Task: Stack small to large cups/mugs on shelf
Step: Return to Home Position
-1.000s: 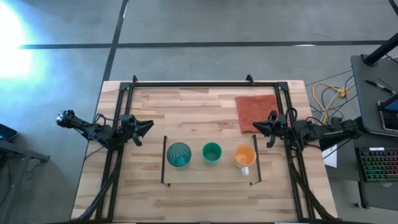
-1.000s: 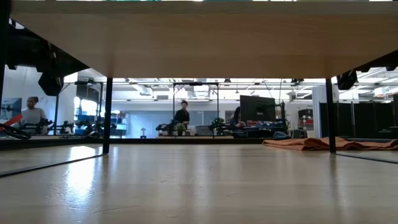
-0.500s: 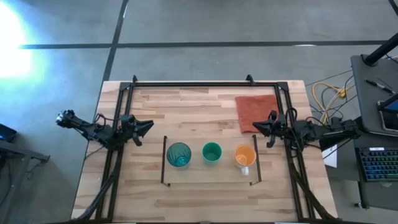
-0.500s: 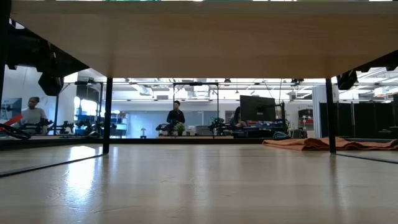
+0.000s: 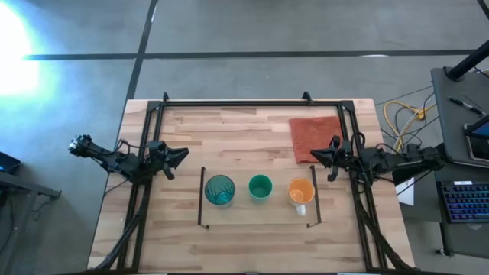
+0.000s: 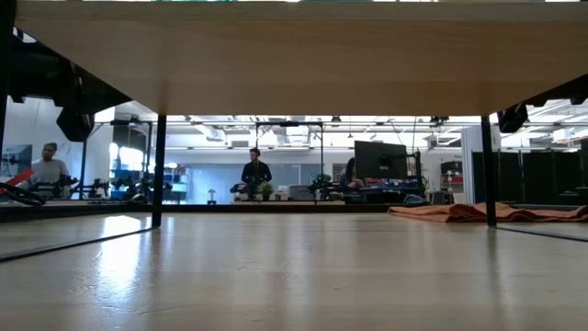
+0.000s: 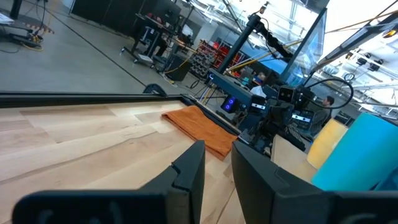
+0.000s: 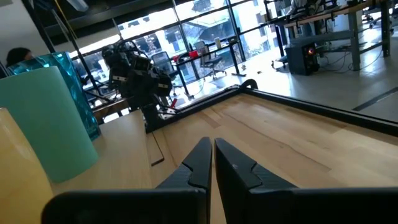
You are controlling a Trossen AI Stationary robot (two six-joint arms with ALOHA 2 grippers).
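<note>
Three cups stand upright in a row on the shelf (image 5: 258, 212), between its two dark bars. They are a translucent teal tumbler (image 5: 220, 189) at the left, a green cup (image 5: 260, 187) in the middle, and an orange mug (image 5: 301, 191) with a pale handle at the right. My left gripper (image 5: 185, 153) waits at the table's left, beyond the left bar, and is empty. Its fingers (image 7: 189, 168) stand close together with a narrow gap. My right gripper (image 5: 312, 157) waits at the table's right, by the cloth, shut and empty (image 8: 212, 155). The low view shows only the shelf's underside (image 6: 294, 64), so the cups are hidden there.
A red-orange cloth (image 5: 315, 137) lies flat at the far right of the table, just beyond my right gripper. A dark frame (image 5: 244, 102) runs along the far and side edges. Bare wood lies between the shelf and the far edge. People show in the room behind (image 6: 254, 171).
Neither arm nor any cup has moved. A person far off in the room behind has walked leftward in the low view.
</note>
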